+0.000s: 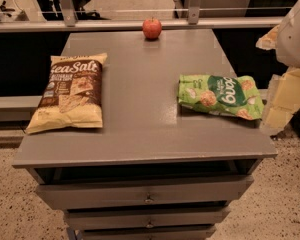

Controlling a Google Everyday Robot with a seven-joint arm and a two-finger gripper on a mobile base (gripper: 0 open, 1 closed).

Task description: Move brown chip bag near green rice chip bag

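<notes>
While the large tan-and-brown crinkly chip bag (67, 94) lies left on the grey cabinet top (140, 99), the glossy green rice chip bag (220, 96) lies well apart, right. The pale gripper (282, 99) hangs just beside the green one; it is spread wide.

Brown chip bag (70, 94) left, green rice chip bag (220, 96) right (gripper (282, 101) just beyond)

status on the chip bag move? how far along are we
Done: nothing visible. The brown chip bag lies flat on the left of the cabinet top, the green rice chip bag on the right, bare surface between them.
In hand: nothing. The gripper sits off the right edge, beside the green bag, far from the brown one.
Left: reach across, grasp the brown bag, set it down near the green one.
</notes>
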